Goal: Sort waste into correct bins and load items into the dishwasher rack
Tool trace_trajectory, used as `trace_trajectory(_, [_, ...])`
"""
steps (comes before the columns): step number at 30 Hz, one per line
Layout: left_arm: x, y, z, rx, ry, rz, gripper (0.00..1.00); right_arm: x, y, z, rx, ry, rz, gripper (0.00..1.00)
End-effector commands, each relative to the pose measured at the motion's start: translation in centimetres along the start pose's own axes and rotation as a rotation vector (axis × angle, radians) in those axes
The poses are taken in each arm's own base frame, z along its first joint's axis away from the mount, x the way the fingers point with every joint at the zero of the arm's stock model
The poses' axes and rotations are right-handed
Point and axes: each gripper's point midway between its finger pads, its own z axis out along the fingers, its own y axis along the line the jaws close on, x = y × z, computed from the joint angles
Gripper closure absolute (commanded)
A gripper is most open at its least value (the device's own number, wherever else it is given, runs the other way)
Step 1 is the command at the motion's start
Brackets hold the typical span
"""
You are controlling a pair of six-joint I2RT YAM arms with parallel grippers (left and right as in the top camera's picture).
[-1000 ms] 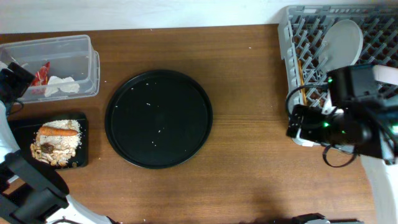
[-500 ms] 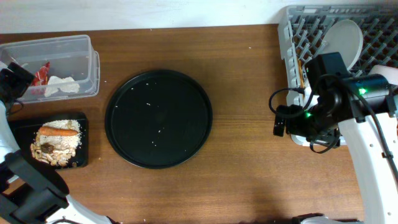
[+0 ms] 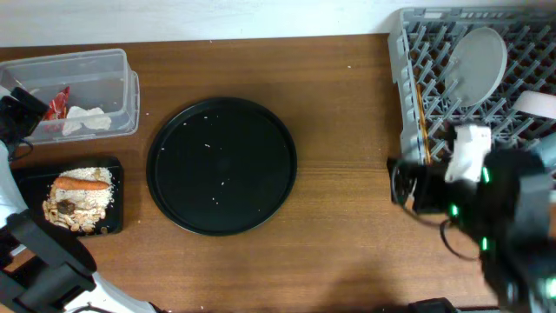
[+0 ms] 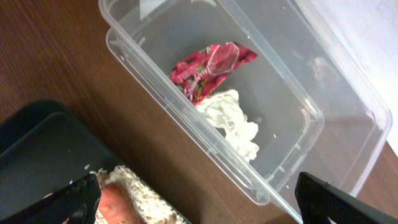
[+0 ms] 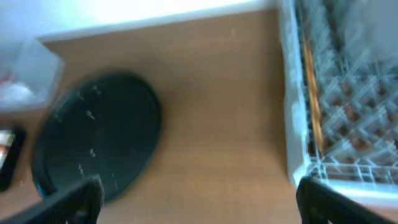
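Observation:
The grey dishwasher rack (image 3: 408,52) stands at the far right and holds the upright white plate (image 3: 479,56) and the chopsticks (image 3: 421,109). A white rounded shape (image 3: 534,103) at its right edge may be the bowl. The cup is partly in view at the rack's right edge. The clear tub (image 3: 122,96) holds the red wrapper (image 4: 205,65) and the white tissue (image 4: 233,121). The black rectangular tray (image 3: 26,178) holds rice crumbs (image 3: 91,198), the carrot (image 3: 82,183) and dark scraps (image 3: 62,209). My left gripper (image 4: 199,199) is open and empty between tub and tray. My right gripper (image 5: 199,199) is open and empty above bare table left of the rack (image 5: 292,124).
A large round black tray (image 3: 221,165) with a few rice grains sits mid-table. It also shows in the right wrist view (image 5: 93,137). The right arm (image 3: 486,200) is blurred in front of the rack's near-left corner. A white wall runs along the table's far edge.
The right arm has risen slightly beside the rack and is blurred by motion. The left arm and all objects have stayed put.

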Motion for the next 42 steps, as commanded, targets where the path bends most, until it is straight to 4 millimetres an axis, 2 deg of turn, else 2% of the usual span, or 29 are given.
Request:
trace_trajectory(1, [-0.5, -0.1, -0.7, 0.007, -0.017, -0.003, 0.01, 2.2, 1.9, -0.7, -0.161, -0.188, -0.171, 0.02])
trace_trajectory(4, [-0.5, -0.1, -0.7, 0.007, -0.017, -0.003, 0.0, 3.5, 2.0, -1.1, -0.202, -0.382, -0.238, 0.02])
trace_trajectory(7, [-0.5, -0.1, -0.7, 0.007, -0.017, -0.003, 0.01, 4.9, 1.6, -0.7, -0.215, -0.489, -0.257, 0.02])
trace_trajectory(13, [-0.5, -0.1, -0.7, 0.007, -0.017, -0.003, 0.01, 7.2, -0.1, 1.9, -0.207, -0.648, -0.28, 0.02])
trace_trajectory(19, [-0.5, -0.1, -0.7, 0.007, -0.017, -0.003, 0.01, 9.1, -2.3, 5.1, -0.149, -0.663, -0.263, 0.02])
trace_trajectory(24, [-0.5, -0.1, -0.7, 0.007, -0.017, -0.003, 0.01, 10.1, -4.2, 6.7, -0.072, -0.666, -0.234, 0.02])
trace_trajectory(29, [-0.5, -0.1, -0.7, 0.007, -0.017, -0.003, 0.01, 9.8, -6.3, 6.7, 0.044, -0.671, -0.192, 0.02])
trace_trajectory(33, [-0.5, -0.1, -0.7, 0.007, -0.017, -0.003, 0.01, 11.9, -8.0, 8.2, 0.116, -0.567, -0.158, 0.02])
trace_trajectory(42, [-0.5, -0.1, -0.7, 0.008, -0.017, -0.003, 0.01, 11.7, -8.6, 8.0, 0.15, -0.576, -0.148, 0.02])
